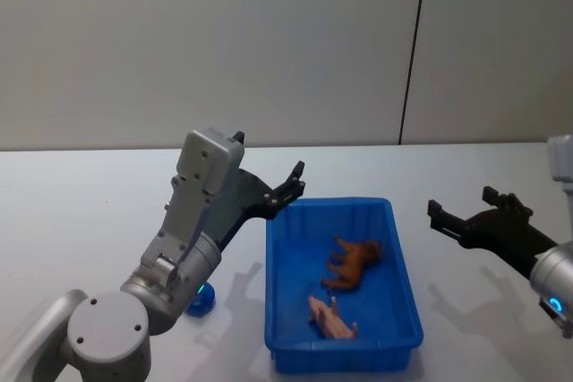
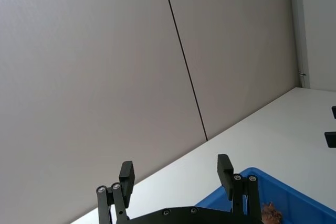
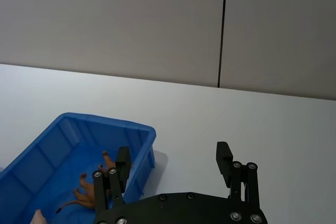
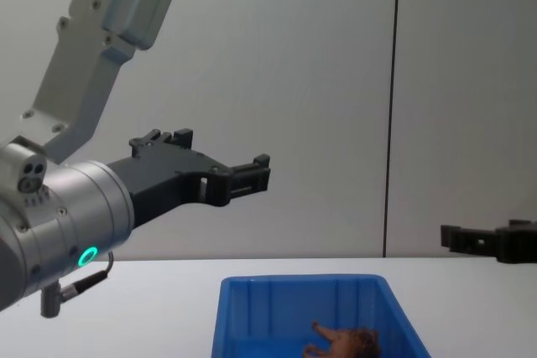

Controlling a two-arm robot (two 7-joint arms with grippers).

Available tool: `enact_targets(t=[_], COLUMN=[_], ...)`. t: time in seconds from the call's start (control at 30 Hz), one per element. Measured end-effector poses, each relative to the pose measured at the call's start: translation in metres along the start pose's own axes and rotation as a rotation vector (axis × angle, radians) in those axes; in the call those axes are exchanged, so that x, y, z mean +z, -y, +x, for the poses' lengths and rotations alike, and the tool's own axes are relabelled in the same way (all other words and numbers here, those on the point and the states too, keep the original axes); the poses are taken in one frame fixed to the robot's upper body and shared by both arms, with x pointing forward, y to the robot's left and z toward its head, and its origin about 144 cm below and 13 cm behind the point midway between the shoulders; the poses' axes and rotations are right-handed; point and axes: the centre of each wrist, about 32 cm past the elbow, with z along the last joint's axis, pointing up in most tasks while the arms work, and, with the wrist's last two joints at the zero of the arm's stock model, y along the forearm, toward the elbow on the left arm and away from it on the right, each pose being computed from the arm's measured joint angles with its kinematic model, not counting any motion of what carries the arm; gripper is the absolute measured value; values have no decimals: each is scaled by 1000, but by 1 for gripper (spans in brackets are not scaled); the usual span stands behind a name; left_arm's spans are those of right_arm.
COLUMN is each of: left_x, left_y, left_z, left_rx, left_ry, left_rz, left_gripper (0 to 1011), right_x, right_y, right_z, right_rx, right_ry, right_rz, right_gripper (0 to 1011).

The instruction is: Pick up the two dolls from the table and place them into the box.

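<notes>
Left jaws hang wide open and empty, the blue doll (image 1: 202, 299) on the desk (image 1: 89, 212) below and behind them, likely light and squashy, best pinched across its middle; right jaws open, empty, beside the box (image 1: 345, 357).

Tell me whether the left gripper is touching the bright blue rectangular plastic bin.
Apart. The chest view shows the open left gripper high above the blue bin, wall visible between.

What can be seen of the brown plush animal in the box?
The brown plush animal looks soft and fuzzy, with thin legs and a thin tail. It seems to lie on its side on the floor of the blue box, toward its far end, with a pink toy just nearer the robot.
</notes>
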Motion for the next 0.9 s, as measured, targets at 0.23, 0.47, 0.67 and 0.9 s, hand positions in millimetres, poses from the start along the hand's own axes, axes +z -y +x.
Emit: enact_targets(t=[0.23,0.47,0.67,0.9], left_x=[1,0,-3,-10], left_y=[-3,-12,-24,-39], left_z=[0,0,1,0], left_rx=[12,47,88,132], left_ry=[9,2,-29,-83], left_rz=[26,72,124,183], left_gripper=[1001,1001,1001,1001], right_x=[-1,-1,-1,-1], right_y=[4,6,7,8], right_z=[3,4,5,5], right_rx=[-10,-15,-19,-21], right_ry=[3,4,5,6], right_rz=[-1,-2,-3,-3], right_gripper=[1001,1001,1001,1001])
